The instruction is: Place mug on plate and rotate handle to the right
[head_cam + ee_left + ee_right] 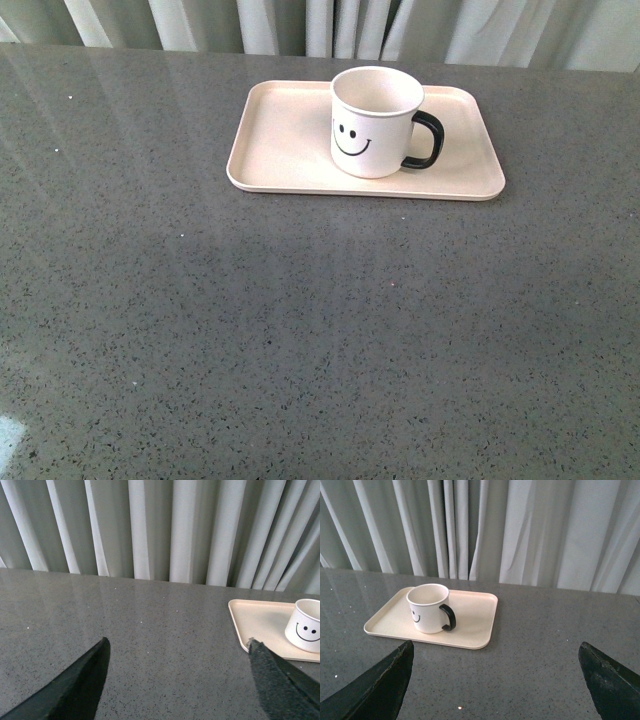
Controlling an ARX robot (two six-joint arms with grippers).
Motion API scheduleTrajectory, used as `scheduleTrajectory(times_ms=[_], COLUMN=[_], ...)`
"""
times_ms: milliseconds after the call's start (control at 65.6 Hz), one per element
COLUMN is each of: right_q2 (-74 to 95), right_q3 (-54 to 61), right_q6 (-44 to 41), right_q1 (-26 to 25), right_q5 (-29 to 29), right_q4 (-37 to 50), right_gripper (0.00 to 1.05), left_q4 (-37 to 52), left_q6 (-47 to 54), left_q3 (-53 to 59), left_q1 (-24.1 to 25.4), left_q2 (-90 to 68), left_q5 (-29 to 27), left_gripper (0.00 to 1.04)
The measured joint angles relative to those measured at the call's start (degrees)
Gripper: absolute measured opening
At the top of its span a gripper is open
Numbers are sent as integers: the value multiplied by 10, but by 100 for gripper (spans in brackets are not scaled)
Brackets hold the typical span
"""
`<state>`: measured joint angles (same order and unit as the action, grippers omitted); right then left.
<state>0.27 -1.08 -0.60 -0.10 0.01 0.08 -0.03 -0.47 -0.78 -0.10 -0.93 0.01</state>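
Presently, by the front view unless noted:

Mug (372, 125): cream-white, black smiley face turned toward the camera. It stands upright on the plate in the upper centre of the frame, a little right of the plate's middle.

Handle (428, 140): glossy black loop, pointing to the right of the frame, above the right part of the plate.

Plate (280, 150): pale pink-beige, rectangular with rounded corners and a low rim. It lies flat on the table with its long side across the frame.

Table (300, 330): grey speckled top, filling the middle and lower frame.

Curtain (350, 25): pale and pleated, along the top edge behind the table.

Left gripper (177, 641): seen in the left wrist view. Its two dark fingers are spread wide, with only tabletop between them and nothing held. The plate and mug lie beyond one finger, apart from it.

Right gripper (496, 644): seen in the right wrist view. Its fingers are likewise spread wide and hold nothing, and the plate and mug sit ahead, untouched
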Motion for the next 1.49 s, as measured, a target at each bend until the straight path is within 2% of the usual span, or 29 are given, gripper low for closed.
scheduleTrajectory(times_ms=[30,61,213,229,244,305,335,396,457,549,595,823,976,1143,1494], right_q2=[0,0,5,14,34,163,233,349,441,549,620,812,937,1066,1189], right_q3=[0,0,-2,-7,-25,-100,-134,-183,-230,-294,-335,-459,-554,-660,-818], right_q6=[0,0,-3,-12,-26,-99,-128,-155,-158,-146,-132,-88,-37,12,59], right_q1=[0,0,-2,-7,-22,-83,-107,-135,-142,-139,-124,-33,13,38,63], right_q5=[0,0,-11,-28,-82,-236,-298,-378,-400,-381,-347,-232,-177,-129,-92], right_q4=[0,0,-5,-19,-63,-213,-261,-266,-216,-132,-75,33,23,-8,-78], right_gripper=[96,96,96,96,96,96,96,96,96,96,96,96,96,96,96], left_q4=[0,0,0,0,0,0,0,0,0,0,0,0,0,0,0], left_q6=[0,1,1,1,1,2,2,2,2,2,2,2,2,2,2], left_q3=[0,0,0,0,0,0,0,0,0,0,0,0,0,0,0], left_q1=[0,0,0,0,0,0,0,0,0,0,0,0,0,0,0], left_q2=[0,0,0,0,0,0,0,0,0,0,0,0,0,0,0], left_q5=[0,0,0,0,-1,0,1,0,0,0,0,0,0,0,0], left_gripper=[93,97,96,96,96,96,96,96,96,96,96,96,96,96,96])
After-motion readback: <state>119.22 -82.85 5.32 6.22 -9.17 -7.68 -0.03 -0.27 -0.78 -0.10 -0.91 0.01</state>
